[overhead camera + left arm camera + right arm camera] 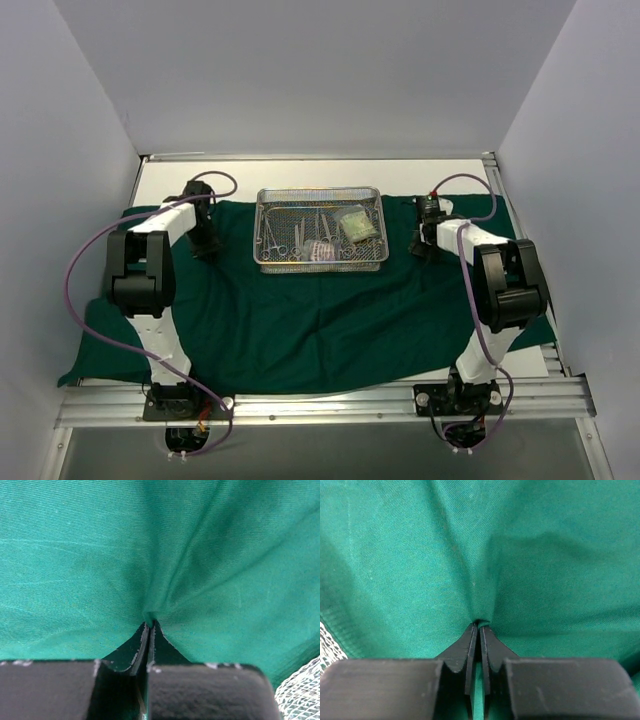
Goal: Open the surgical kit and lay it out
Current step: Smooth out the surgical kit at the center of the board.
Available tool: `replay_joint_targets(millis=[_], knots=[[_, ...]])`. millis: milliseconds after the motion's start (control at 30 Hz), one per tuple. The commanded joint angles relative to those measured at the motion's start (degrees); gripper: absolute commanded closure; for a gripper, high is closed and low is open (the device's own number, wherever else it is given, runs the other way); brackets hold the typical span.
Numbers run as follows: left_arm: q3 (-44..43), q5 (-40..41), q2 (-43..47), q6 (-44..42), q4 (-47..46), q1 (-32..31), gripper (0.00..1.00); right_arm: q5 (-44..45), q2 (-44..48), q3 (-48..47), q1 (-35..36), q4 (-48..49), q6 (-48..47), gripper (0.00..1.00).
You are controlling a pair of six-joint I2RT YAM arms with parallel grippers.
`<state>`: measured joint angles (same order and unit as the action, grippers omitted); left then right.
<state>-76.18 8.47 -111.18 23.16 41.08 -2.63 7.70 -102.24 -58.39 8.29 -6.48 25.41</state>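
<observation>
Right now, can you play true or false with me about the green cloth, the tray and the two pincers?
1. The tray sits on the cloth. True.
2. The left pincer is wide open. False: it is shut, pinching a fold of cloth.
3. The right pincer pinches the cloth too. True.
4. The tray is empty. False: it holds steel tools and small packets.
5. Both pincers are on the same side of the tray. False: there is one on each side of it.
</observation>
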Motion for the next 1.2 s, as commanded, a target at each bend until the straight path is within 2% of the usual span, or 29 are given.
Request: replay_joint_targets(millis=[0,167,400,667,800,933,1000,1100,1133,1167], knots=[[-5.1,2.9,-4.9,-0.8,0.3,0.6,0.98,0.2,-5.3,-1.1,-0.5,-4.1,-0.1,1.0],[-15.0,2.9,-10.9,-0.5,2.9,1.2,0.98,-2.1,-9.6,-6.4,-3.2,-4.1,0.7,1.0],[-37.7,2.3,-23.3,-0.2,9.4,1.2,0.98,-3.1,-17.1,-15.5,-7.9,-4.7,1.0,1.0],[-56.9,1.1,-34.7,0.3,14.6,1.5,0.98,-3.6,-25.2,-30.2,-9.6,-5.6,0.5,1.0],[-61.3,0.8,-37.4,0.7,15.1,1.8,0.98,-3.7,-29.9,-37.2,-9.7,-7.6,-0.1,1.0],[-62.0,0.7,-38.3,0.8,15.2,2.3,0.97,-4.4,-30.8,-39.3,-9.7,-8.2,0.2,1.0],[-61.5,1.3,-37.9,0.7,15.1,2.3,0.95,-4.5,-30.3,-39.0,-9.7,-8.2,0.1,0.95],[-60.6,1.1,-36.5,0.0,14.4,2.3,0.86,-4.5,-28.4,-38.6,-9.7,-8.6,-0.6,0.83],[-60.5,1.0,-36.0,0.1,14.5,2.5,0.8,-4.5,-27.6,-38.6,-9.7,-8.9,-0.8,0.78],[-60.2,0.9,-34.4,0.0,14.2,4.1,0.69,-4.5,-26.6,-38.6,-9.7,-9.6,-1.1,0.74]])
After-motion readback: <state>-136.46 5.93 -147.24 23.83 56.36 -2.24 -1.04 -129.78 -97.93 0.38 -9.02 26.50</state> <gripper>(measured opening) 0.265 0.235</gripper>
